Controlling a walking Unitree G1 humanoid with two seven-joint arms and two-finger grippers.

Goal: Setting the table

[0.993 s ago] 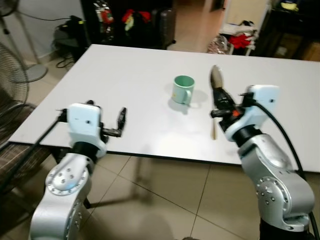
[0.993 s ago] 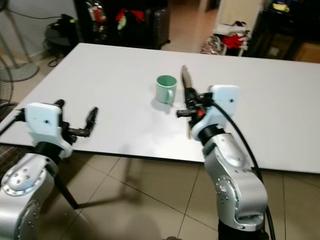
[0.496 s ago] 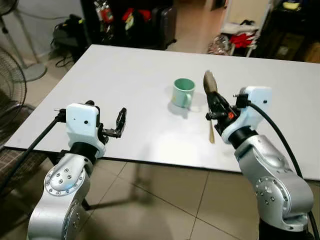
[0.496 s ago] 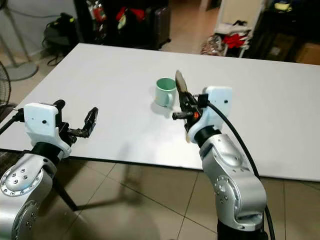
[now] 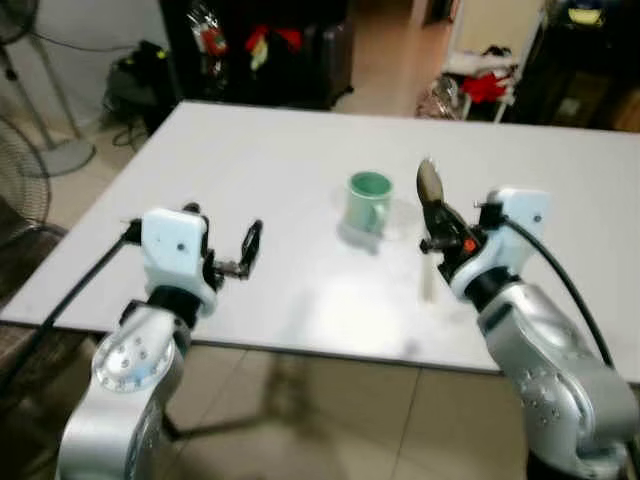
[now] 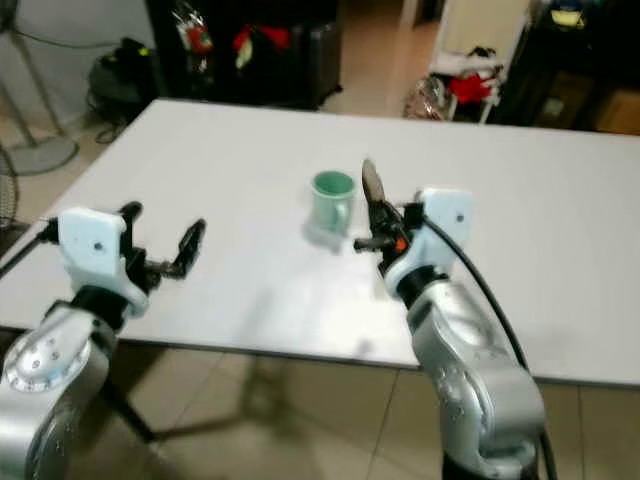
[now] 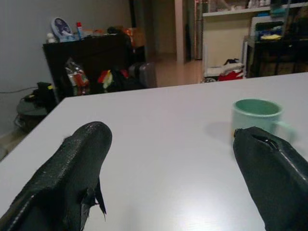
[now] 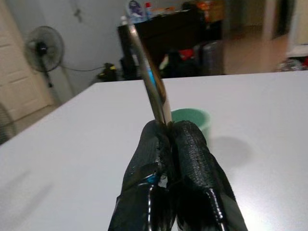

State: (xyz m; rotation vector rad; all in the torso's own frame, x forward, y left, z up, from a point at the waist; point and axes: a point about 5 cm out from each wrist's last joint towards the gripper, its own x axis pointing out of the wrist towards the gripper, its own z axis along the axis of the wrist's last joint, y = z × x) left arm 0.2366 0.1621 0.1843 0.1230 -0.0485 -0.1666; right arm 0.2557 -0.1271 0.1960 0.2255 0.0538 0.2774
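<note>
Left claw [image 5: 250, 250] hovers low over the near-left part of the white desk [image 5: 250, 160], its two black fingers [image 7: 72, 168] spread wide apart with nothing between them. In its wrist view the desk surface stretches ahead between the fingers, and the green mug [image 7: 254, 114] stands beyond, close to one fingertip in that picture but well apart from it on the desk. The silver left arm [image 5: 130, 360] rises from below the near desk edge, with a black cable running off its white wrist housing.

Near the middle of the desk stands the green mug [image 5: 368, 198], upright, its handle turned toward the near right side, with a soft shadow on the desk in front of it.

Just right of the mug, the right claw [image 5: 436, 222] is held above the desk with its fingers [image 8: 187, 144] pressed tight together on a spoon [image 5: 430, 183]. They pinch the handle, and the metal bowl end points up and away from the robot, raised off the desk. The pale handle end [image 5: 428, 282] hangs down below the claw toward the desk surface; whether it touches the desk is not clear. In the right wrist view the spoon [image 8: 149, 82] stands up from the closed fingers, with the mug [image 8: 192, 119] right behind it.
</note>
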